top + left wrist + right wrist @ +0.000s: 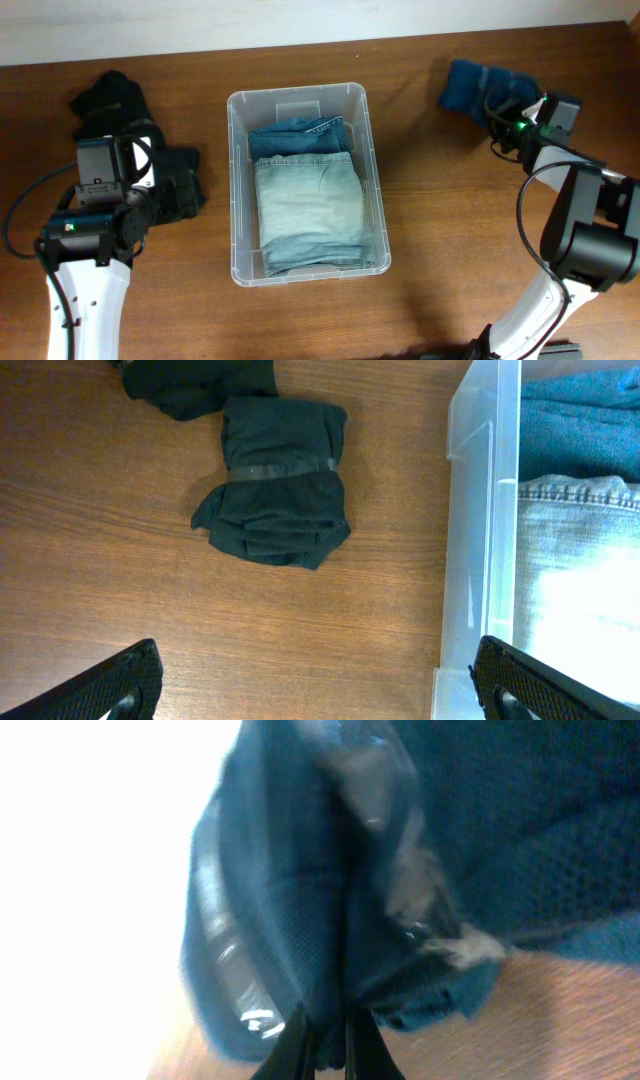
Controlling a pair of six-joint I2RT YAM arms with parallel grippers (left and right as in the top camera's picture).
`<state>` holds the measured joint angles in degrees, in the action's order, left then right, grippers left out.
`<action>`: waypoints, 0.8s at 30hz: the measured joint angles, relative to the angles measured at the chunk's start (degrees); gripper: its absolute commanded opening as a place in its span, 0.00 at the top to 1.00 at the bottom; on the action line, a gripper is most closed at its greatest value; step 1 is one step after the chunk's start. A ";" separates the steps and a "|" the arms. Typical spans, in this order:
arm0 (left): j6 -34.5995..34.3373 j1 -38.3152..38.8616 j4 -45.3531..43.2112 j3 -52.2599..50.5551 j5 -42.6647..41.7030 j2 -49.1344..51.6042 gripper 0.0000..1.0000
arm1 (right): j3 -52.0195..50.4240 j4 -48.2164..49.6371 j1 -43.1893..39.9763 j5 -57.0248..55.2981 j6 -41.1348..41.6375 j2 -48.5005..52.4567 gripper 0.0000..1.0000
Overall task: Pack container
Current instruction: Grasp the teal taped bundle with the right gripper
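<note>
The clear plastic container (237, 180) stands mid-table and holds folded light and dark blue jeans (308, 205). Its wall shows at the right of the left wrist view (478, 520). My left gripper (320, 685) is open and empty above bare table beside the container's left wall. A rolled black garment (280, 485) lies ahead of it, seen from overhead at the left (185, 185). My right gripper (330, 1045) is shut on a fold of a dark blue bundled garment (340, 860) at the far right back of the table (475, 88).
More black clothing (110, 100) lies at the far left back of the table. The table's back edge and a pale wall run along the top of the overhead view.
</note>
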<state>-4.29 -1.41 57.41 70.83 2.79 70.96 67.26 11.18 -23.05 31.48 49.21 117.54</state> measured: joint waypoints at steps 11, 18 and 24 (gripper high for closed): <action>0.00 0.00 -1.07 0.00 0.00 0.00 0.01 | 0.17 -13.20 7.78 5.86 -12.79 -23.15 0.96; 0.00 0.00 -1.07 0.00 0.00 0.00 0.01 | 0.55 -22.51 19.80 0.92 -21.53 -34.64 0.96; -0.02 0.00 -1.09 0.00 0.00 0.00 0.01 | 0.81 -35.91 22.45 -9.05 -26.27 -36.70 0.51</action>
<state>-4.32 -1.41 56.31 70.83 2.79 70.96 68.07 -24.73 -0.60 22.44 22.94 80.84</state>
